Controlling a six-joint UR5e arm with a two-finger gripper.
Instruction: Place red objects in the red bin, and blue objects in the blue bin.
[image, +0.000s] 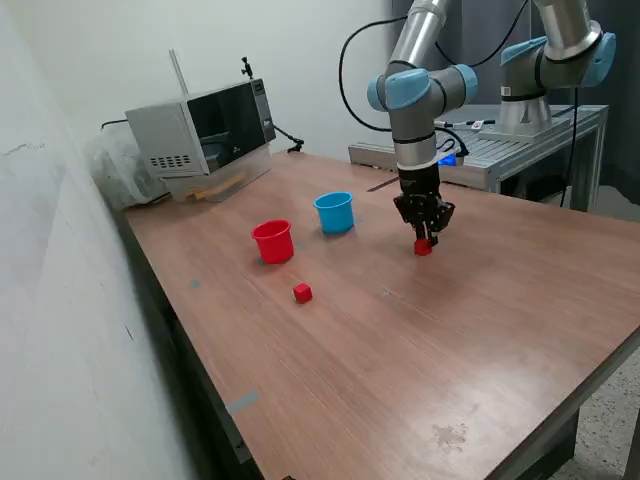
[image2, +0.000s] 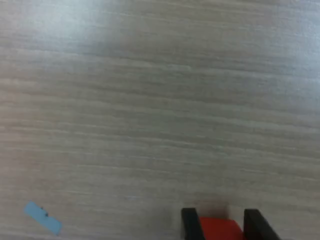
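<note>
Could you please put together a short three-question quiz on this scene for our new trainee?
1. True or false: the gripper has its fingers on either side of a red cube.
2. Which bin stands nearer the loose red cube: A) blue bin, B) red bin?
3. Fill in: the grey appliance at the table's far corner is a ____.

Key: 1 true; 2 B; 3 microwave.

In your wrist view, the red cube (image2: 218, 228) between the hand's (image2: 220, 225) two dark fingers (image2: 189, 224) is cut off by the picture's edge, and the whole view is soft. In the exterior view, the hand hides the cube's upper part. No blue cubes show; the interiors of the red bin (image: 272, 241) and blue bin (image: 334, 212) can be seen only in part.
</note>
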